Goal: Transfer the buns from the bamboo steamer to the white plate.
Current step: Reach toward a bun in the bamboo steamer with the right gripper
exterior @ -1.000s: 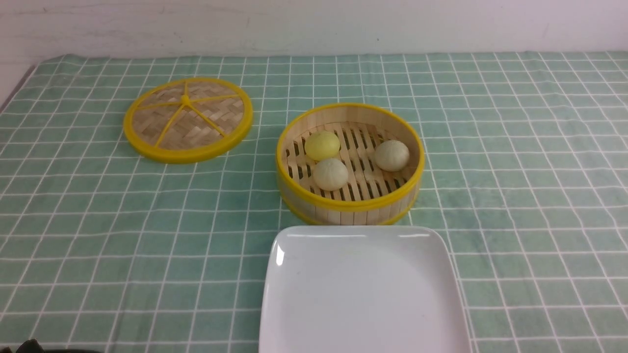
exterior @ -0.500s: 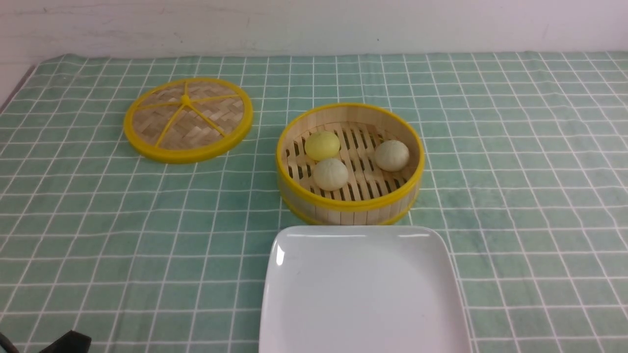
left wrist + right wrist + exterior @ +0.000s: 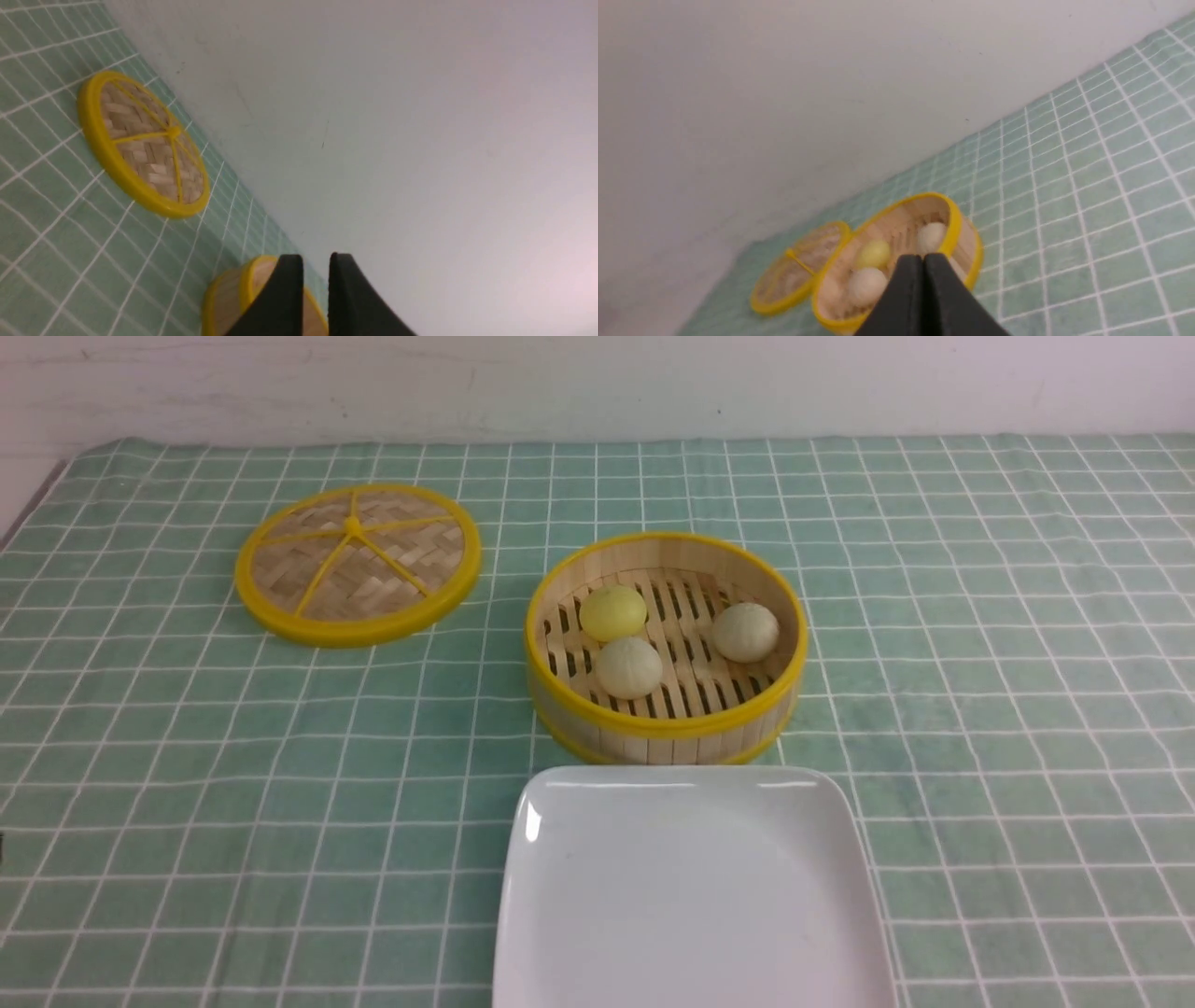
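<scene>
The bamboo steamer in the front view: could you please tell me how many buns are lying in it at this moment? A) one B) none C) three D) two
C: the pale yellow bun, the near beige bun and the right beige bun all lie on the slatted floor of the bamboo steamer, while the white plate holds none.

White wall (image 3: 597,378), green checked tablecloth (image 3: 980,644)
</scene>
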`<control>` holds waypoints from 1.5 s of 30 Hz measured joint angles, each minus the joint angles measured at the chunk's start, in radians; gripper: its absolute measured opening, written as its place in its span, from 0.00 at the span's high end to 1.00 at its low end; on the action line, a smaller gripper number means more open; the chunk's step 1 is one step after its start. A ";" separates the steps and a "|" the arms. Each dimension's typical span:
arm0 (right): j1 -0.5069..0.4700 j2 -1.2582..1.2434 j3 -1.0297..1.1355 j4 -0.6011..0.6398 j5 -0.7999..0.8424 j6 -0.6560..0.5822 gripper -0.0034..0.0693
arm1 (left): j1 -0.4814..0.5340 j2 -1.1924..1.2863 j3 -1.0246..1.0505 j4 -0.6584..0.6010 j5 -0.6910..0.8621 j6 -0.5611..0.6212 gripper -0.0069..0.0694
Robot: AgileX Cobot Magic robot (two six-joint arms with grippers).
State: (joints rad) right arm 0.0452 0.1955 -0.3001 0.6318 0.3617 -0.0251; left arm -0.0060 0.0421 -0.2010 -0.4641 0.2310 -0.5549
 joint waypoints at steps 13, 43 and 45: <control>0.000 0.924 -0.338 0.051 0.474 -0.331 0.94 | 0.000 0.658 -0.212 0.013 0.684 0.332 0.91; 0.384 1.862 -1.366 -0.592 0.266 -0.100 0.41 | 0.000 0.901 -0.232 -0.091 0.696 0.555 0.88; 0.385 1.895 -1.366 -0.602 0.247 -0.100 0.42 | 0.000 0.901 -0.232 -0.091 0.693 0.555 0.88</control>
State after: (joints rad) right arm 0.4298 2.0902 -1.6656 0.0301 0.6085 -0.1253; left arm -0.0060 0.9435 -0.4326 -0.5547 0.9239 0.0000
